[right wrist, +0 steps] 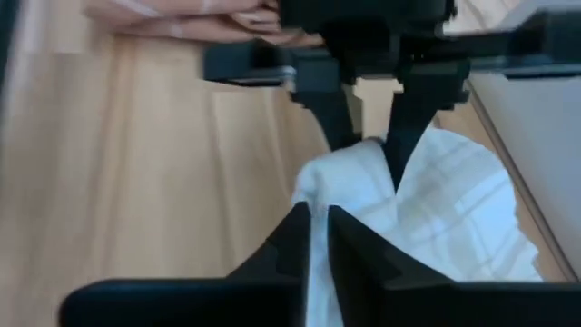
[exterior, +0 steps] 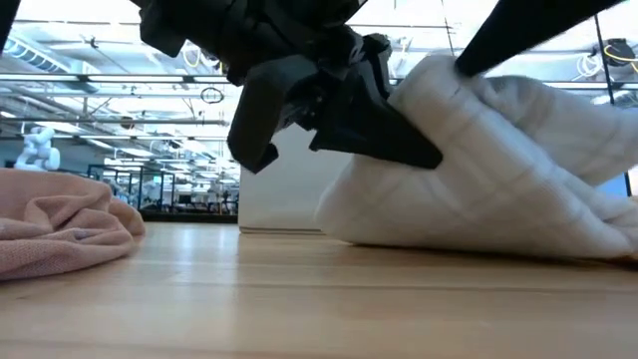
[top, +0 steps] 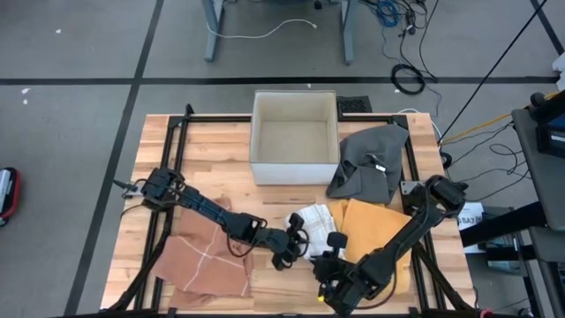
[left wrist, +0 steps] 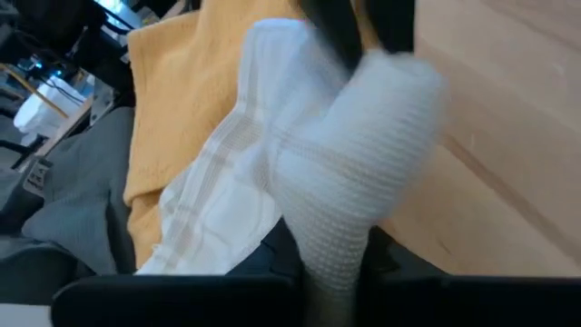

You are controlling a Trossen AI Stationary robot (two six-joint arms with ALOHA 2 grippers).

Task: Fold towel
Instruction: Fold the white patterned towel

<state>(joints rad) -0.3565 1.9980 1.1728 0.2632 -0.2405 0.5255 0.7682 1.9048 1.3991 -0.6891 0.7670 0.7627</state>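
The white towel (top: 314, 223) (exterior: 478, 170) lies bunched on the wooden table near its near edge, partly on an orange towel (top: 375, 234). My left gripper (top: 291, 243) (left wrist: 331, 272) reaches in from the table's left and is shut on the towel's left side. My right gripper (top: 329, 263) (right wrist: 320, 222) comes from the near right and is shut on its near part. The two grippers face each other, close together. Dark gripper parts cover the towel's upper left in the low view. My left gripper pinches a raised fold of the white towel (left wrist: 349, 195) between its two fingers, coming about level from the table's left; the rest of the towel lies on the table and the orange towel. My right gripper pinches a thin edge of the white towel (right wrist: 318, 250) between its fingers (right wrist: 290, 238), coming from the near side opposite the left gripper's fingers (right wrist: 338, 123). The towel's bulk (right wrist: 454, 209) rests on the table beyond.
A pink towel (top: 207, 256) (exterior: 60, 224) lies spread at the near left under the left arm. A grey towel (top: 371, 159) lies at the far right beside an open white box (top: 296, 137) at the table's far middle. Black frame rails run along the table's sides.
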